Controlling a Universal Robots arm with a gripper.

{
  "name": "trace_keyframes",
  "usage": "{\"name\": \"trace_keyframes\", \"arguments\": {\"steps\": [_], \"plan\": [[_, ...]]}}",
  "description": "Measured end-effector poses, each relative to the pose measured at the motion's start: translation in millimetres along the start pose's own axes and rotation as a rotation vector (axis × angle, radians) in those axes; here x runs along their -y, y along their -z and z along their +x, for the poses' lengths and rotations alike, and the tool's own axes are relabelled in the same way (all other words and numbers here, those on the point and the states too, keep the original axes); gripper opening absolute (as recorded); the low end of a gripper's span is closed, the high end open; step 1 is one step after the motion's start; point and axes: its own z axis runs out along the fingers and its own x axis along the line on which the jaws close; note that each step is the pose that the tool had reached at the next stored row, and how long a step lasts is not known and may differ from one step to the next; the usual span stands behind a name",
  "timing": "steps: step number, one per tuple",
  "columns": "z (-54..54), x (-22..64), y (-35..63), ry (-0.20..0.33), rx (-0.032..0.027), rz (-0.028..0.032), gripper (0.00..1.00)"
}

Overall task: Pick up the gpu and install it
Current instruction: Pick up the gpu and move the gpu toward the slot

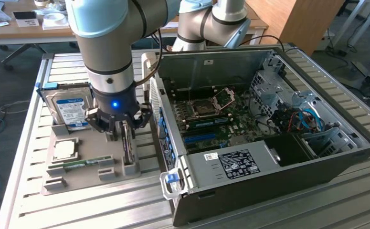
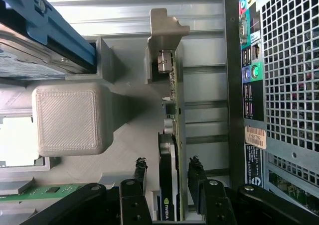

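- Your tool (image 1: 120,130) is released: in the wrist view its two fingers (image 2: 141,171) stand apart, one on each face of the gpu (image 2: 172,150), with a sliver of gap on both sides.
- The gpu (image 1: 129,143) stands on edge in a slot of the grey printed tray (image 1: 99,140). Its silvery bracket (image 2: 164,31) is at the end away from the tool.
- Writing you can look for:
  - The gpu carries a small green-and-white mark (image 2: 166,203) near the tool, too small to read.
  - The hard drive (image 1: 70,109) has a blue label, and its text is illegible.
  - A white label with a barcode (image 1: 236,164) sits on the power supply inside the computer case (image 1: 248,195).
  - A tan sticker (image 2: 255,137) sits on the case's rear panel. Of these two, only the sticker's large characters can be read.
- Room to move:
  - On one side of the card you have bare tray floor up to a grey block (image 2: 67,118).
  - On the other side a narrow strip of slatted surface (image 1: 108,210) runs up to the case's rear.
  - The case lies open-side up, just beside the tray.
- Count in the tray: one gpu, one hard drive, one processor (image 1: 66,149), one green memory stick (image 1: 83,163).
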Motion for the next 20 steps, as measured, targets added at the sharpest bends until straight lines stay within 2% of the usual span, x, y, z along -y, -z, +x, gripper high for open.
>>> {"name": "trace_keyframes", "arguments": {"steps": [4, 20], "plan": [[0.1, 0.2, -2.9, 0.000, 0.0000, 0.0004, 0.47], [-0.2, 1.5, -3.1, 0.000, -0.0002, 0.0005, 0.47]]}}
